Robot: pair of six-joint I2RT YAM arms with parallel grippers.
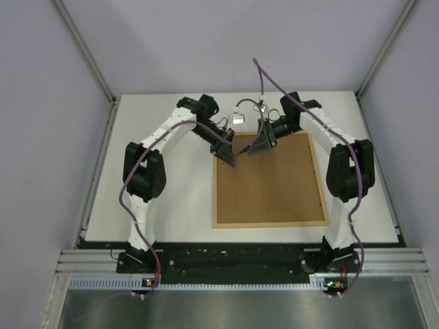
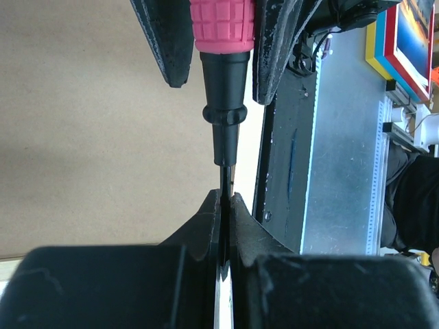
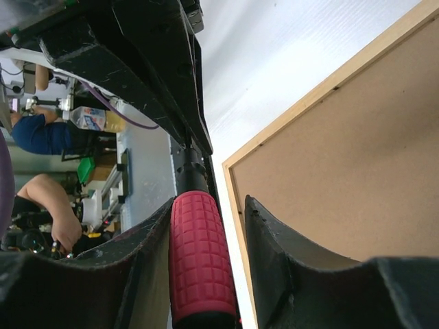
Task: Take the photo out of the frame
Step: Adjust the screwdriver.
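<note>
From above, the light-wood rectangular picture frame (image 1: 267,224) lies flat, right of centre on the white table (image 1: 171,199). Its brown fibreboard backing board (image 1: 267,185) faces up, and the photo cannot be seen. A wide strip of tabletop runs along the frame's left edge, a narrower one beyond its far edge. The left gripper (image 1: 228,159) and right gripper (image 1: 255,147) meet over the far-left corner.

Left wrist view: the left gripper's jaws are clamped on the thin metal blade of a pink-handled, black-necked screwdriver (image 2: 225,103), with the backing board behind.

Right wrist view: the right gripper's fingers (image 3: 288,267) are partly open around the ribbed pink handle. The frame's pale rim and corner show just beside it.
</note>
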